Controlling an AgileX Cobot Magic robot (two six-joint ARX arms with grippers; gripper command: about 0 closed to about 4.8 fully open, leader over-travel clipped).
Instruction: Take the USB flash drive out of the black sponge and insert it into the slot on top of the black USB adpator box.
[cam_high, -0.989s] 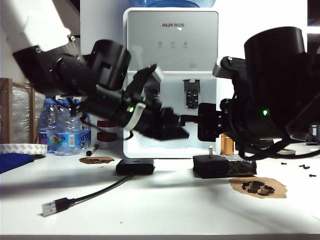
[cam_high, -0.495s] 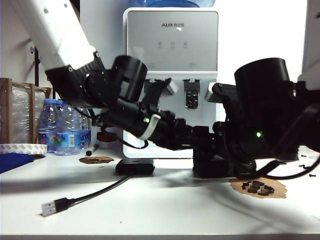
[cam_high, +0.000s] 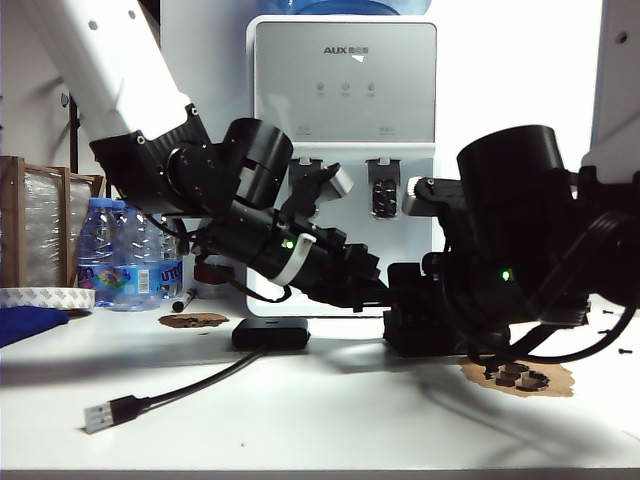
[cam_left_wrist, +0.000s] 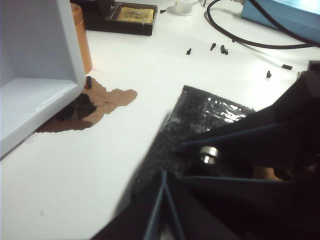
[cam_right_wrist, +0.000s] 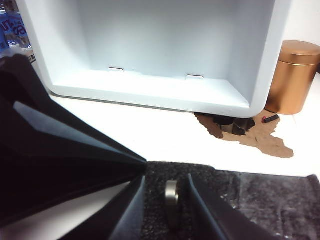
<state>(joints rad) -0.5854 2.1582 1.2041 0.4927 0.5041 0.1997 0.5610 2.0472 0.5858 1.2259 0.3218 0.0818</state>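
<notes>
On the black sponge (cam_right_wrist: 250, 200), both hands (cam_right_wrist: 167, 200) (cam_left_wrist: 212, 165) flank the USB flash drive (cam_right_wrist: 171, 197).

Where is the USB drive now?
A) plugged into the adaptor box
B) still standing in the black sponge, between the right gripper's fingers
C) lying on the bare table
B: in the right wrist view the USB drive stands in the sponge between the right gripper's fingers.

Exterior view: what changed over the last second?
Both arms dropped onto the black sponge. The right gripper now straddles the USB flash drive, which is not yet pinched; the left gripper is close beside it. The black USB adpator box and the cable are unmoved.
</notes>
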